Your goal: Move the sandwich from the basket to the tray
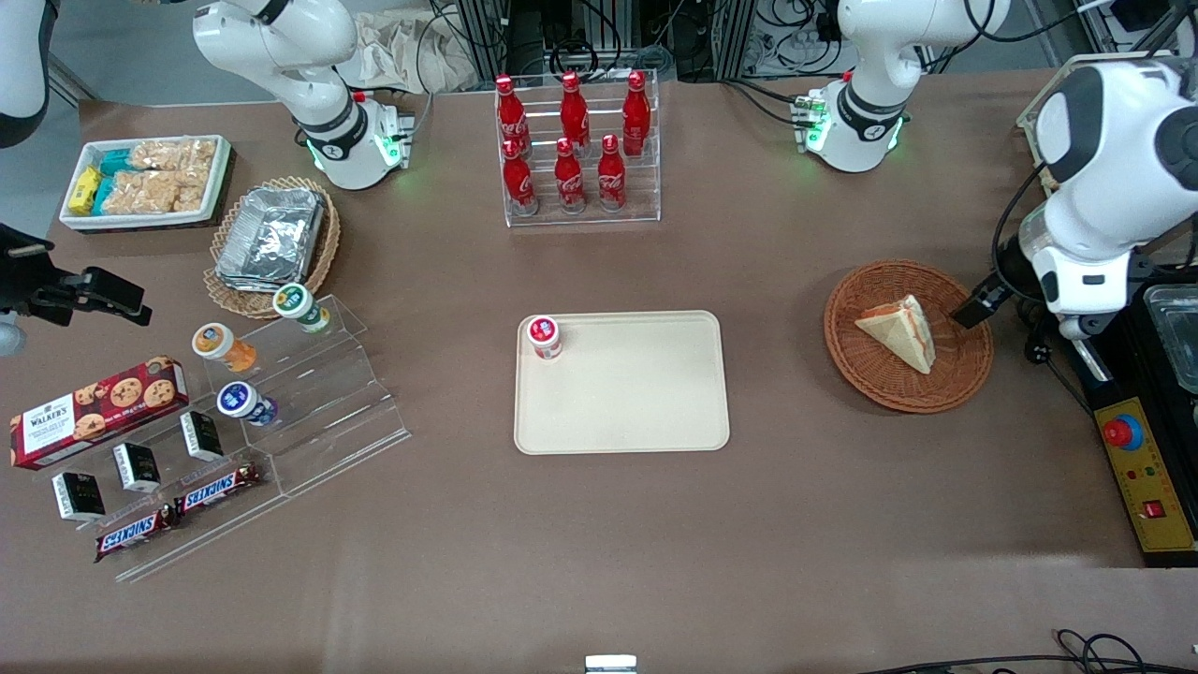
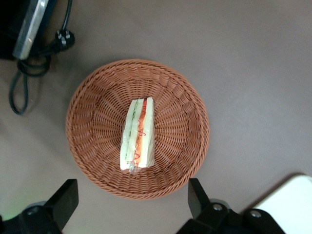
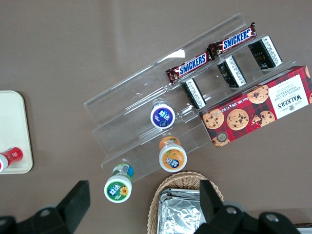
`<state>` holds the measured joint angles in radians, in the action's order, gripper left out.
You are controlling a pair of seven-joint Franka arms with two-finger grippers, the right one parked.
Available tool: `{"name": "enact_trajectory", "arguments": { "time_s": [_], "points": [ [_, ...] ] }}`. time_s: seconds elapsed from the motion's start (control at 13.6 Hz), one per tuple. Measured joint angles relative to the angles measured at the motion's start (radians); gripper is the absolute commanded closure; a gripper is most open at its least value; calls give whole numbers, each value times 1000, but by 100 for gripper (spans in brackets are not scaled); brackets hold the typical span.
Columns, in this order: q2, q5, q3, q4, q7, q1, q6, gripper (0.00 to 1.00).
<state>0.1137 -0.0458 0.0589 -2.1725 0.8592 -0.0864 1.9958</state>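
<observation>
Sandwich (image 2: 138, 134) is lying loose in the basket (image 2: 87, 105) while the spread, empty pincer (image 2: 129, 200) is hovering above its rim, so a careless squeeze is risking crushing the soft bread or dragging the basket.

Woven wicker basket (image 2: 92, 146); smooth matt plastic tray (image 1: 646, 412); matt brown table (image 1: 655, 543).
</observation>
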Motion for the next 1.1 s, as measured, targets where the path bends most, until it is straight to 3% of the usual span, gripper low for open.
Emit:
{"name": "enact_trajectory", "arguments": {
  "time_s": [1.1],
  "points": [
    [-25,1,14,-364,45,3,411,0]
  ]
}}
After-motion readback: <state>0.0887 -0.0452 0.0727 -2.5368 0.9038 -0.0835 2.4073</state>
